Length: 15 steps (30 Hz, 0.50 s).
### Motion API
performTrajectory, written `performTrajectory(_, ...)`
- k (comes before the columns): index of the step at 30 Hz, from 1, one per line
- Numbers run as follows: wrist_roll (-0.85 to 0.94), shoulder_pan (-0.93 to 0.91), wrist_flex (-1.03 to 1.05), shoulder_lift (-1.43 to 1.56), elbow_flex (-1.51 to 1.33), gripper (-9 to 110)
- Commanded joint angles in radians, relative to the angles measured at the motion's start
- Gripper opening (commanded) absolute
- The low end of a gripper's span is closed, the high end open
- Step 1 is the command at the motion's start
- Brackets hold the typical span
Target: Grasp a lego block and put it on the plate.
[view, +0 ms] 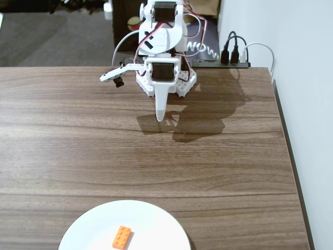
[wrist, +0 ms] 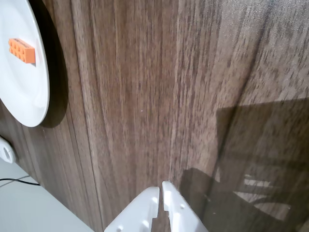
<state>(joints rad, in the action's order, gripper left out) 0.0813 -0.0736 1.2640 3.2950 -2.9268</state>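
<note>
Brick (view: 122,237) is sitting flat on the plate (view: 93,224) at the near table (view: 78,151) edge, so the job looks done to me. Claw (wrist: 161,189) is pinched shut with nothing in it, tucked near the arm's base well away, probably just parked.

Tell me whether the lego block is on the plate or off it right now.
On it. The orange lego block lies flat on the white plate, studs up, and the gripper is far away with nothing in it.

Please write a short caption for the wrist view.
Orange brick lies on the white plate, far from the empty, shut hand.
</note>
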Motion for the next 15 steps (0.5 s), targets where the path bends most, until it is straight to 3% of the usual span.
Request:
performTrajectory(1, 0.003, 0.003, 0.003, -0.006, 0.006, 1)
performTrajectory(15, -0.003, 0.000, 0.003, -0.005, 0.006, 1)
